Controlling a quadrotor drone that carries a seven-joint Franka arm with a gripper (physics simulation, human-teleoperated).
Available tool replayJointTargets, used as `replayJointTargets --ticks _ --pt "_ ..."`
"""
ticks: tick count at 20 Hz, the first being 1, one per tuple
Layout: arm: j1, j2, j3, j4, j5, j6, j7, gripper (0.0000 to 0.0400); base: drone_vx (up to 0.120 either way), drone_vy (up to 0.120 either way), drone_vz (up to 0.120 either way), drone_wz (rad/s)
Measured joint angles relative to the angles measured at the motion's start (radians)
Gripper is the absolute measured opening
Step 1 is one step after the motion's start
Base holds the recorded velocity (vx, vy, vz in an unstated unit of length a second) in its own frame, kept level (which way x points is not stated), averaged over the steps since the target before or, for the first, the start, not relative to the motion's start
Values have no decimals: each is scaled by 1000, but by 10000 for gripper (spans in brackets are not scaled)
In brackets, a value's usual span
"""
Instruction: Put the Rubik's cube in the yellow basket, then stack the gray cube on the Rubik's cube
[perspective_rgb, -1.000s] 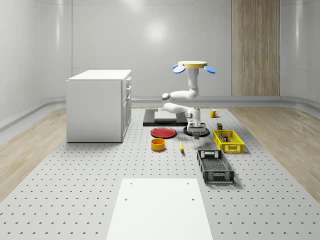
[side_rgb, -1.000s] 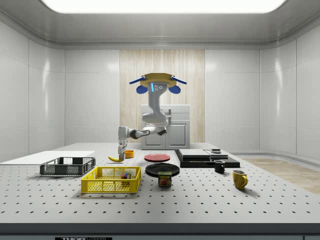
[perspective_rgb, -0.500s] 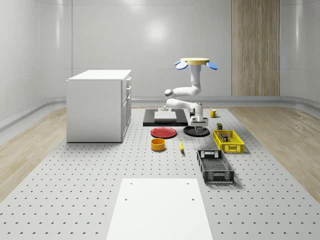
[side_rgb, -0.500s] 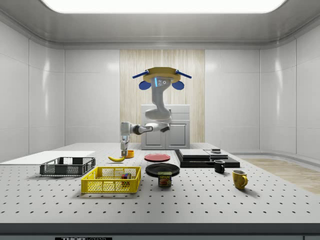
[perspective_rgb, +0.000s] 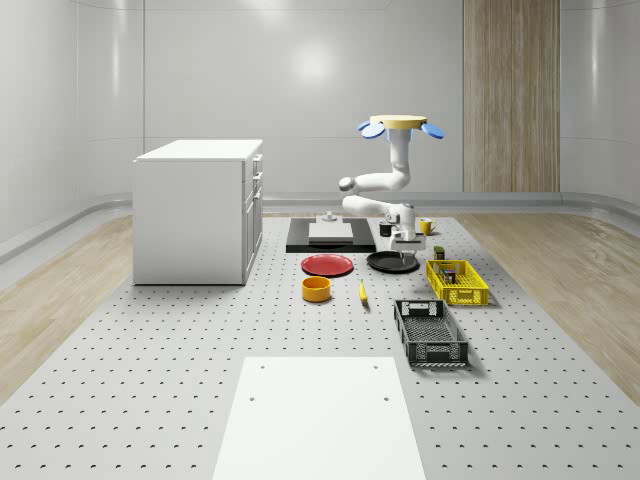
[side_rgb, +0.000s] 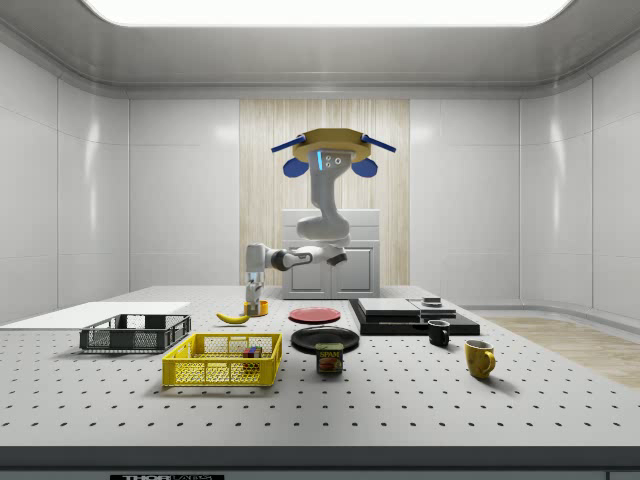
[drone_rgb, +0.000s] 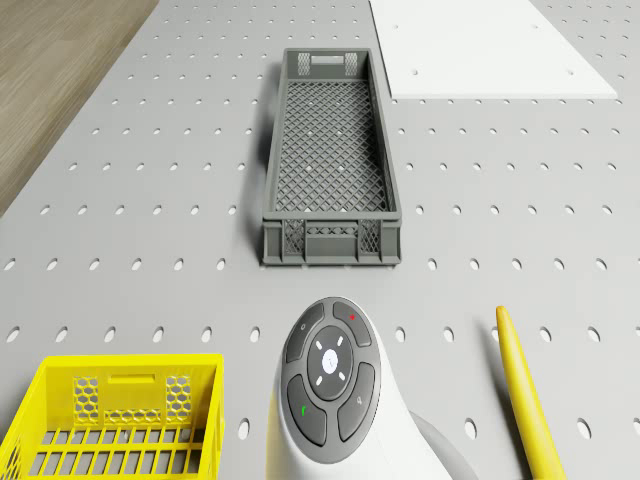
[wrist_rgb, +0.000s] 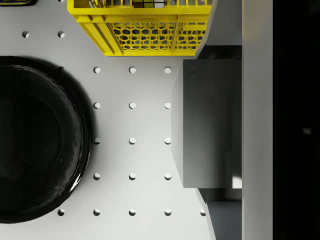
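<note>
drone (perspective_rgb: 404, 124) hovering over table | tool (perspective_rgb: 405, 244) gripping gray cube (wrist_rgb: 207, 127) | yellow basket (perspective_rgb: 457, 283) just beside, apart

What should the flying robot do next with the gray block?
Probably carry the gray cube sideways until it is over the yellow basket. The drone hovers above the table, the jaws hold the gray cube over bare table beside the black plate, and the Rubik's cube already sits in the basket.
</note>
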Motion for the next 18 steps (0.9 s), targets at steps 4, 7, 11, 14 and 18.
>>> replayJointTargets --ticks 4,7,11,14,18 --pt "0 0 0 0 0 0 0 250 -120 120 0 0" --pt "0 -1 0 0 0 1 0 250 -27 120 0 0" --pt "-1 -1 0 0 1 1 1 250 -20 120 0 0" --pt "-1 -1 0 0 1 1 1 250 -120 120 0 0" --pt "-1 -2 1 0 1 1 1 250 -30 120 0 0"
